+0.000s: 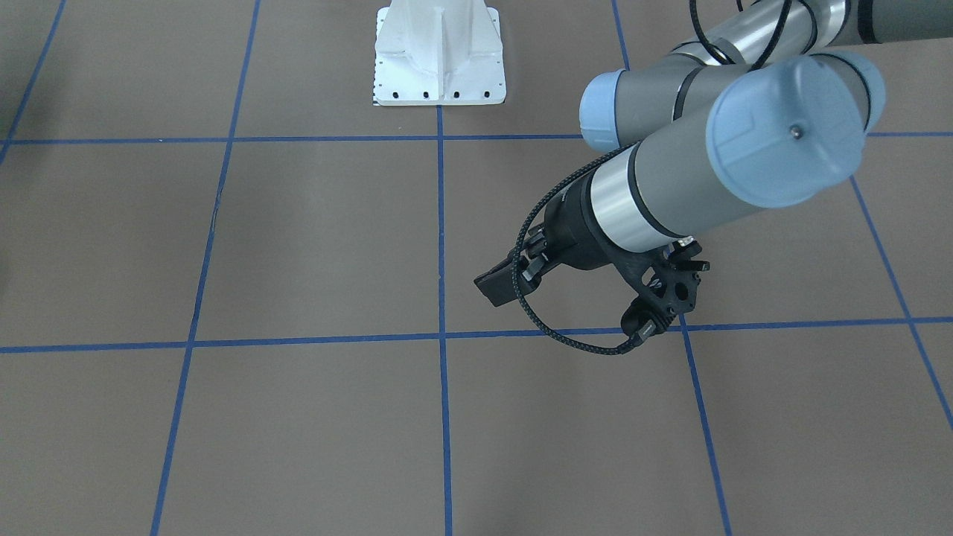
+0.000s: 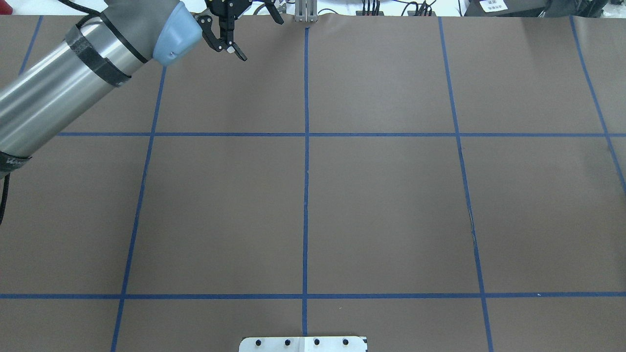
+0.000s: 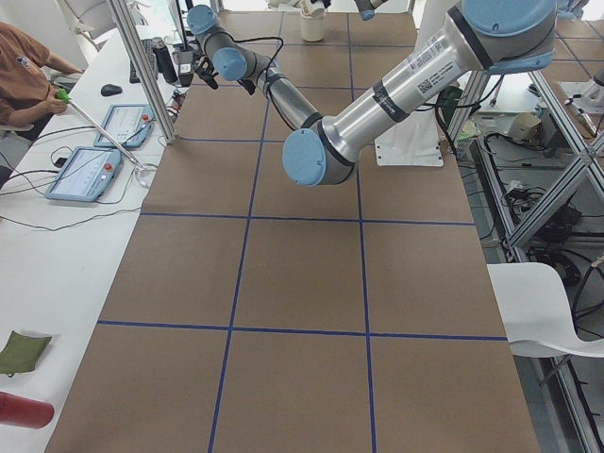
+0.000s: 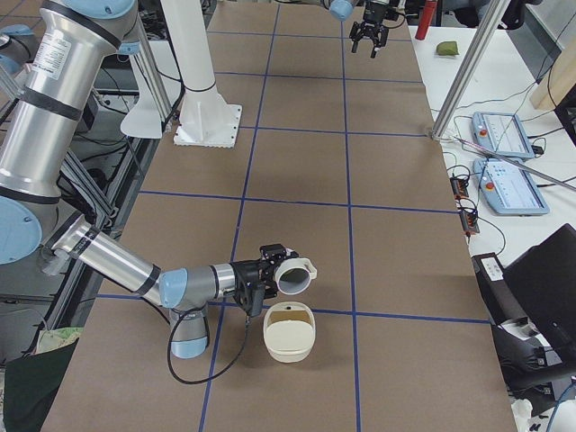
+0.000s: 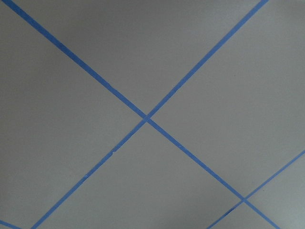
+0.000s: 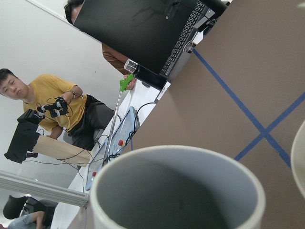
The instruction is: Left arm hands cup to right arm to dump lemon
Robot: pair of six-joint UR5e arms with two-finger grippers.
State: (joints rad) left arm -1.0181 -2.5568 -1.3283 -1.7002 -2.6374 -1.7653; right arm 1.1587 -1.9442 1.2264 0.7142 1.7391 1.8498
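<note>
Cup (image 4: 292, 273), lower centre of your right-side view, sits tipped at the right gripper (image 4: 273, 270), just above a cream bowl (image 4: 288, 349); you cannot tell the grip or the bowl's contents. Left gripper (image 4: 366, 47), top, spreads wide.

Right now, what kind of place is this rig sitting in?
Probably a robotics lab test cell. The left arm and right arm reach over a table marked with a blue tape grid; control tablets sit on a side bench, a person seated nearby.
</note>
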